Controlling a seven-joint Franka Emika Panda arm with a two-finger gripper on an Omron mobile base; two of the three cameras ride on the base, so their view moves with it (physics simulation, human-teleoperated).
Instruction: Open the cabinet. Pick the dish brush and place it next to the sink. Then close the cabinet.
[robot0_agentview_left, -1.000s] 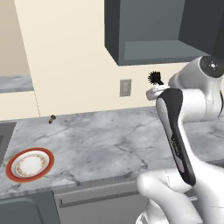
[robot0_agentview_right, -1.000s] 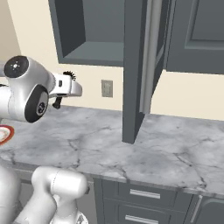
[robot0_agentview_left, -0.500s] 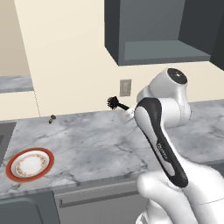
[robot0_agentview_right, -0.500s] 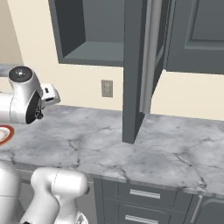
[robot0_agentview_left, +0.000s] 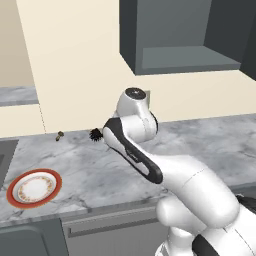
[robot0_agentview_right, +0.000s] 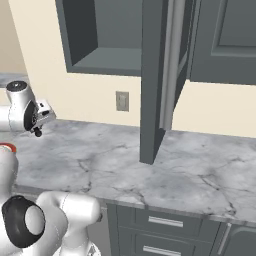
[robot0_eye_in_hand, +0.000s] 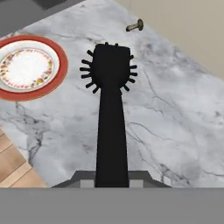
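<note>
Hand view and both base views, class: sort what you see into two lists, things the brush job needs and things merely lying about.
Belongs to the job:
- dish brush, carried in the pincer above the counter
- cabinet, door open
- sink, a sliver at the left base view's edge

Just lying about:
- red-rimmed plate
- small brownish knob
- wall outlet

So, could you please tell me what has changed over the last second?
The gripper, still shut on the brush, has swung down from the open cabinet and left over the counter, toward the plate and sink. The plate and cabinet door haven't moved.
</note>
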